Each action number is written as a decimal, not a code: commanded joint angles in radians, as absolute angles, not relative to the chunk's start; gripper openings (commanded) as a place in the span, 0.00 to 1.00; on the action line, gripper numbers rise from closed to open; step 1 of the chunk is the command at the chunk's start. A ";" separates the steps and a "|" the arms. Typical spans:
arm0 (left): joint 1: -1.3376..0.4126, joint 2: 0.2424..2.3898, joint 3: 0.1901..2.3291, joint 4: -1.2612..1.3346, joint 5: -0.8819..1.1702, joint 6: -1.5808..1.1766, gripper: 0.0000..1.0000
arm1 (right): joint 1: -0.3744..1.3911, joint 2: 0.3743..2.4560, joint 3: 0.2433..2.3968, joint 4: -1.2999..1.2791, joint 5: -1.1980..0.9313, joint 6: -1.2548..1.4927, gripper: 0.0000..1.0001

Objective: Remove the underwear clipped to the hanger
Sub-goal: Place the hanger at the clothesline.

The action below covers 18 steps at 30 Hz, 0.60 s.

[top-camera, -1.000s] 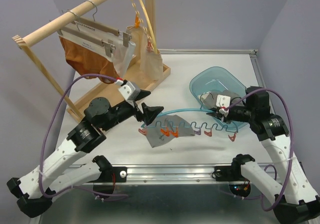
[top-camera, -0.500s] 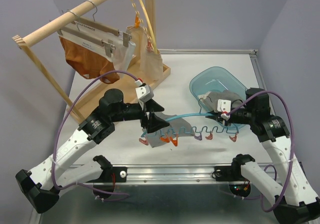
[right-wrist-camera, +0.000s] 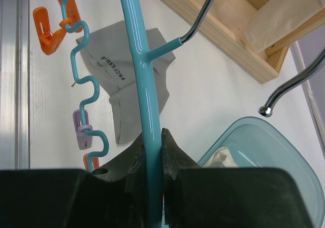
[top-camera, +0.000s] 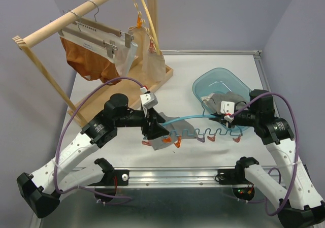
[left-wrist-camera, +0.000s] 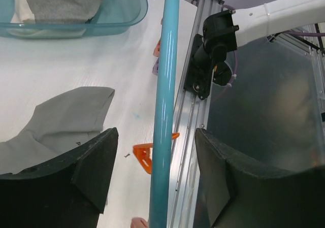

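Observation:
A teal hanger [top-camera: 195, 122] with orange and purple clips is held well above the table. A grey pair of underwear [top-camera: 163, 140] lies loose on the table beneath it. My right gripper [top-camera: 220, 117] is shut on the hanger's bar [right-wrist-camera: 147, 96], with the grey underwear [right-wrist-camera: 127, 75] beyond it. My left gripper [top-camera: 155, 130] is open. Its jaws straddle the teal bar [left-wrist-camera: 165, 86] without touching it. The grey underwear [left-wrist-camera: 66, 121] lies beside the left finger [left-wrist-camera: 96, 162]. An orange clip [left-wrist-camera: 143, 157] sits under the bar.
A blue tub [top-camera: 203, 86] at the right holds grey and cream underwear [top-camera: 226, 97]. A wooden rack [top-camera: 61, 22] at the back left carries rust-orange briefs [top-camera: 86, 60] and beige ones [top-camera: 152, 63] on hangers. The table's metal front rail [left-wrist-camera: 190, 116] is close.
My left arm has swung right and forward, bringing its open gripper over the hanger's left end and the grey underwear. The hanger has shifted slightly. My right gripper has kept its hold.

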State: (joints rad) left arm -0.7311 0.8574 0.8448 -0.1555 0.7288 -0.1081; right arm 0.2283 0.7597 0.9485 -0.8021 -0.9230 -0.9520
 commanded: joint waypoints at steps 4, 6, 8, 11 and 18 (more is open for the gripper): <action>-0.729 0.828 0.844 -0.147 0.733 -0.115 0.64 | 0.222 0.755 0.954 -0.770 -0.946 -0.951 0.01; -0.729 0.827 0.844 -0.141 0.735 -0.117 0.62 | 0.224 0.755 0.951 -0.770 -0.950 -0.951 0.00; -0.729 0.830 0.844 -0.135 0.738 -0.123 0.59 | 0.222 0.755 0.948 -0.770 -0.953 -0.951 0.00; -0.729 0.834 0.836 -0.126 0.753 -0.129 0.54 | 0.222 0.755 0.943 -0.770 -0.960 -0.953 0.00; -0.730 0.859 0.815 -0.089 0.791 -0.143 0.37 | 0.222 0.758 0.937 -0.770 -0.979 -0.957 0.00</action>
